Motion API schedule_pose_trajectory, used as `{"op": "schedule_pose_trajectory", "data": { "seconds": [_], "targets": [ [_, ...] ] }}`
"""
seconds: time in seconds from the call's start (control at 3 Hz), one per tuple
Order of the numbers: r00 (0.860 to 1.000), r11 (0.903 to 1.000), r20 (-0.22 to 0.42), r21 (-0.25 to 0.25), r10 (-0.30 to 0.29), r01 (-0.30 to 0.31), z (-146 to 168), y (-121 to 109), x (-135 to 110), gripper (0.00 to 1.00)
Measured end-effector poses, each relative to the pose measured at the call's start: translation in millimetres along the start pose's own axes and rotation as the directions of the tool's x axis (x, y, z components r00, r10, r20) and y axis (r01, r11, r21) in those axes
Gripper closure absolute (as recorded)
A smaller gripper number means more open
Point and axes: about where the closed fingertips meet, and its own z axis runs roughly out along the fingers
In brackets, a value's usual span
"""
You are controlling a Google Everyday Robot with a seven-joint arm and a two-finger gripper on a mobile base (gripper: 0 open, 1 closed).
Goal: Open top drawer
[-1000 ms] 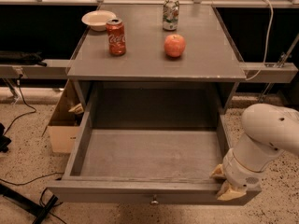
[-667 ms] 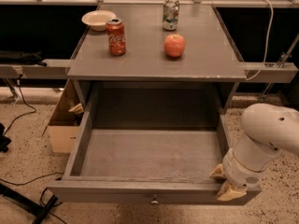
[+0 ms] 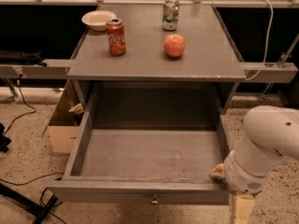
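One wide grey wooden top drawer (image 3: 149, 153) is pulled out, round-knobbed; the tan gripper (image 3: 229, 190) is placed at its right front corner, fully open.

Hand (image 3: 230, 190) low, at bottom right

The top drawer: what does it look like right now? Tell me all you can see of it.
The top drawer is grey, wood-like, wide and deep, and stands pulled far out from under the tabletop. Its bare inside holds nothing. The flat front carries one small round metal knob at centre. The gripper sits at its front right corner, seemingly touching the rim.
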Motion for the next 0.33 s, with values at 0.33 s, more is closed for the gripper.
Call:
{"op": "schedule_pose_trajectory", "data": {
  "seconds": [0.33],
  "targets": [
    [0.999,0.9889,-0.008,0.144,-0.038,0.039,-14.6,48.4,-26.9,0.00]
  ]
}}
